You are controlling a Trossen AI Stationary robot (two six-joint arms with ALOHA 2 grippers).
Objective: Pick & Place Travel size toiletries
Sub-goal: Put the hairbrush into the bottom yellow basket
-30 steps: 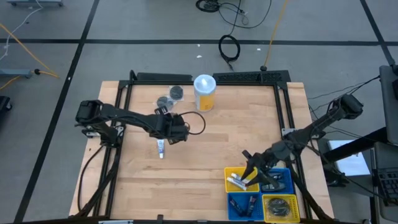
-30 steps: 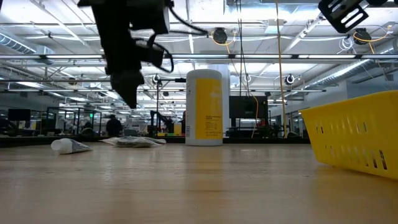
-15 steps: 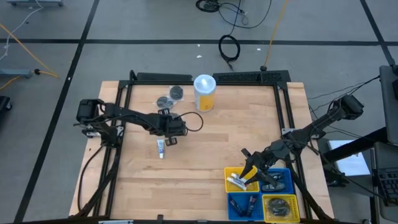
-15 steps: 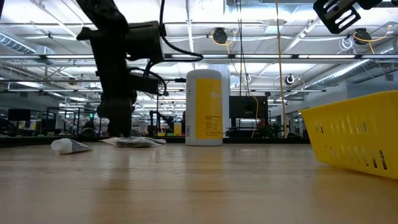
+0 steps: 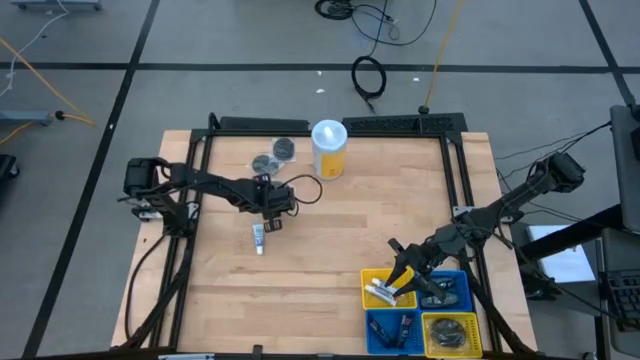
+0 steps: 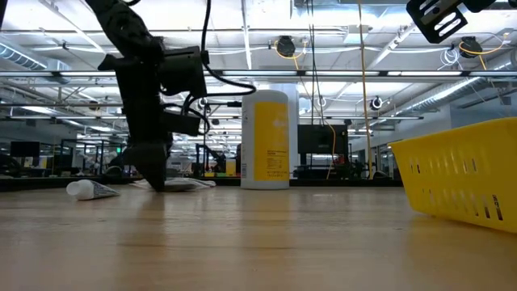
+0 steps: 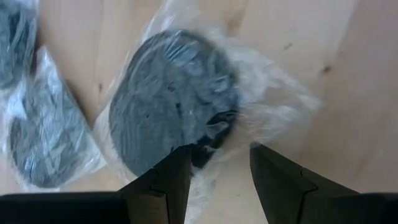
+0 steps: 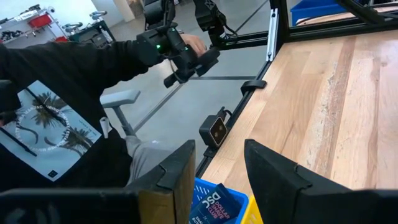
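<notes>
Two grey round tins in clear plastic wrap (image 5: pixel 273 156) are seen lying flat near the table's far edge, just beside each other. A small white tube (image 5: pixel 258 238) is laid on its side near the table's middle. More white tubes (image 5: pixel 380 291), dark blue sachets (image 5: pixel 392 326) and wrapped tins (image 5: pixel 450 328) are held in tray compartments.

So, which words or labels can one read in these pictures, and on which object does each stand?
"DSC" and "DOLLAR ... CLUB": on the blue sachet in the right wrist view; the middle word is unclear.
On the yellow-and-white canister: print too blurred to read.
On the person's dark shirt: print too small to read.
</notes>
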